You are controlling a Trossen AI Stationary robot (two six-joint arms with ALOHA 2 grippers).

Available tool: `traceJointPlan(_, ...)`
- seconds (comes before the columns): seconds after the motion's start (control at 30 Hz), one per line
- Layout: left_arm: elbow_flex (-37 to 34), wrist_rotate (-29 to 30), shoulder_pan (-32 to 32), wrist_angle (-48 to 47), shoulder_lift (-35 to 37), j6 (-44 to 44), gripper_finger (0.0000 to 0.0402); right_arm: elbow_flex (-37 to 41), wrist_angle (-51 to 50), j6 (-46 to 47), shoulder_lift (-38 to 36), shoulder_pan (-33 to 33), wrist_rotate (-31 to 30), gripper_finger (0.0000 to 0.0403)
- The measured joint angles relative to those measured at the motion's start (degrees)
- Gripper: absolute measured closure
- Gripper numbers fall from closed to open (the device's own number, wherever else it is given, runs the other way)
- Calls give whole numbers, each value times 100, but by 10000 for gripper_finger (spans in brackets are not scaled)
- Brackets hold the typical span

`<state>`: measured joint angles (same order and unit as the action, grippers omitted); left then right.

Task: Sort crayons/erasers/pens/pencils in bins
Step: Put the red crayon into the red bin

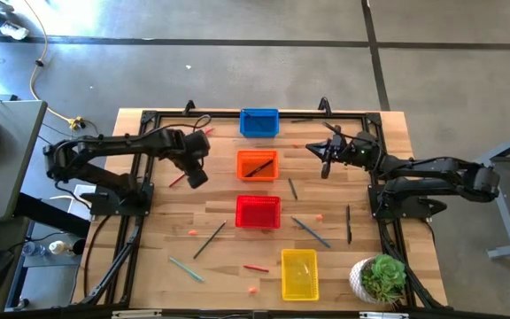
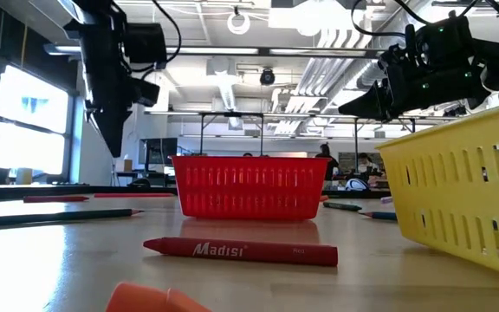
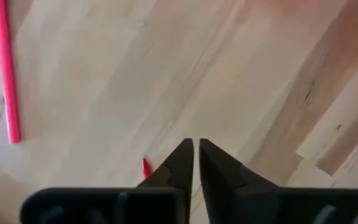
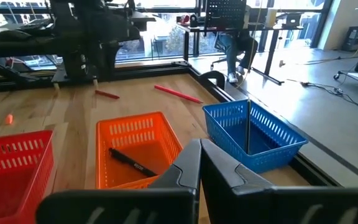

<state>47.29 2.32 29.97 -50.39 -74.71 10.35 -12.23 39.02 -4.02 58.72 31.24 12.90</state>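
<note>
Four mesh bins stand in a row down the table's middle: blue (image 1: 259, 122), orange (image 1: 258, 165), red (image 1: 258, 212), yellow (image 1: 299, 273). The orange bin holds a black pen (image 4: 132, 163). A thin stick stands in the blue bin (image 4: 248, 124). Pens, pencils and crayons lie scattered, among them a red crayon (image 2: 241, 250) and tiny orange erasers (image 1: 192, 233), (image 1: 319, 215), (image 1: 253, 289). My left gripper (image 1: 197, 177) is shut and empty, pointing down above bare wood beside a red stick (image 1: 177, 180). My right gripper (image 1: 325, 168) is shut and empty, raised right of the orange bin.
A potted plant (image 1: 381, 276) stands at the near right corner. A black frame (image 1: 374, 190) runs along the table's edges. Pencils, crayons and erasers lie left of the bins. Loose sticks (image 1: 311, 232) lie between the red and yellow bins.
</note>
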Motion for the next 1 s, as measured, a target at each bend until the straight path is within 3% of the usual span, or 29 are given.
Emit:
traceJointPlan(0.23,-2,-16,515,-625,-472,-243,314,0,103,-22,0,2,-2,403)
traceJointPlan(0.4,-181,-14,611,-535,-639,-457,281,0,101,-54,0,0,-2,403)
traceJointPlan(1.0,-501,-284,1297,-271,-642,-808,276,0,206,-34,0,-13,-21,403)
